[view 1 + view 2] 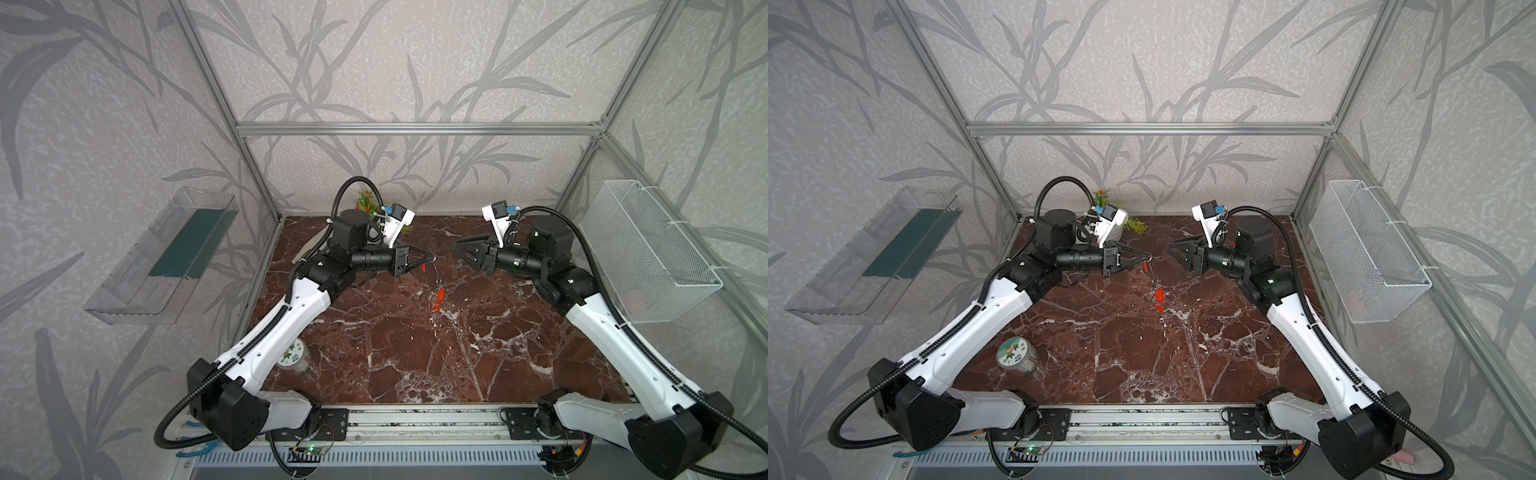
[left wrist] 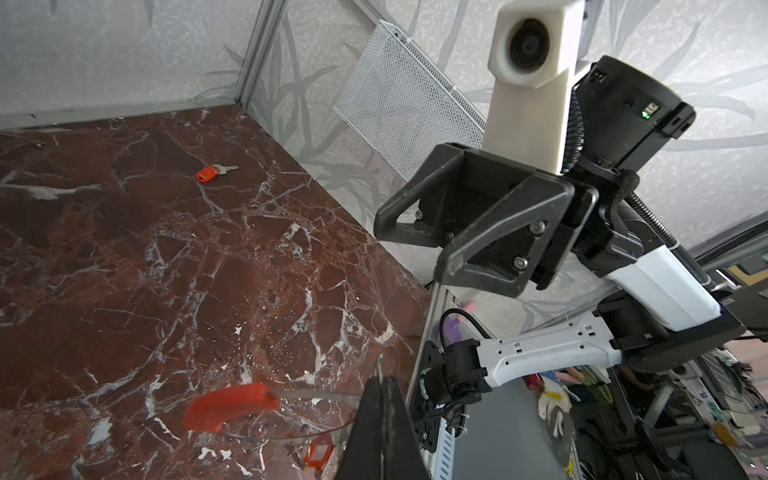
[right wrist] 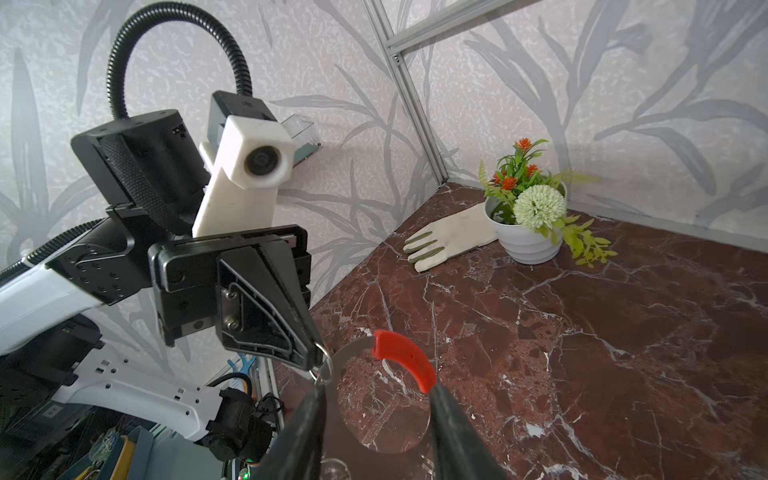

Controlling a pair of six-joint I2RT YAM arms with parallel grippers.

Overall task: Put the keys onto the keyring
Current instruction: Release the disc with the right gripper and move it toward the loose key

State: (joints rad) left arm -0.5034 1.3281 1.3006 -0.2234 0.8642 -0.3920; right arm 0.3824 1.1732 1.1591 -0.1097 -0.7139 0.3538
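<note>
While keyring [image 3: 404, 358] hangs, glove [image 3: 449, 237] beside plant pot [image 3: 525, 244]

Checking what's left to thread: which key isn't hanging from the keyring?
The lone key lying flat on the marble table; the other keys dangle from the keyring held by the left gripper.
</note>
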